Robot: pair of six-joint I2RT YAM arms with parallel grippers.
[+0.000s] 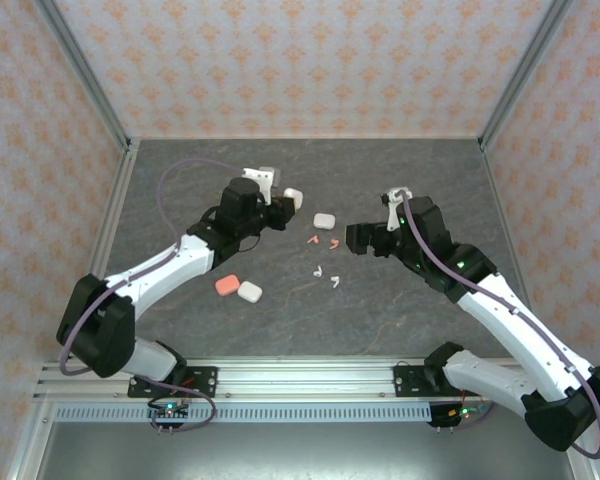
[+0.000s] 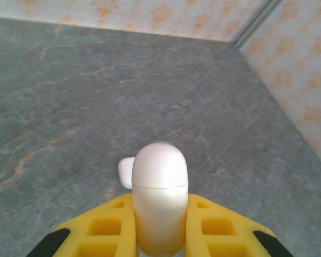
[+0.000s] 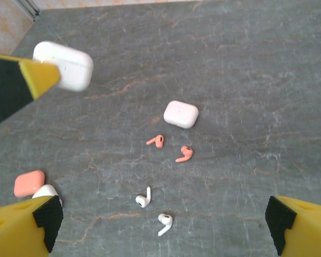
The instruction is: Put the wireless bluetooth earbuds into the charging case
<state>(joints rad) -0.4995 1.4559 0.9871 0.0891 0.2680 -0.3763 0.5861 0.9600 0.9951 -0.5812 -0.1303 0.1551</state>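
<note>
four tiny stemmed earbuds are lying loose and flat on a grey marbled table (image 1: pixel 410 300). two salmon-pink earbuds (image 3: pixel 156 141) are sitting side by side, and two white earbuds (image 3: pixel 144 199) are lying nearer the right gripper (image 1: pixel 360 240). none of the four are touching. the right gripper's yellow fingers (image 3: pixel 27 227) are standing wide apart and holding nothing. the white pair is lying just ahead of the gap between them, and the pink pair a little further ahead. beyond the pink pair, a loose white case (image 3: pixel 181 114) is resting closed on the table. the left gripper (image 2: pixel 160 201) is clamping a held white case (image 2: pixel 159 171), also closed, between its yellow fingers. this case is appearing lifted off the surface, ahead and to the left of the right fingers. a pink case (image 3: pixel 29 183) and a third white case (image 3: pixel 45 191) are lying against each other just beside the right gripper's left finger. bare table is stretching ahead of both grippers and to the right of the earbuds. it is reaching patterned walls (image 1: pixel 280 60) and a metal corner post (image 1: pixel 510 70), both well apart from the fingers.
</note>
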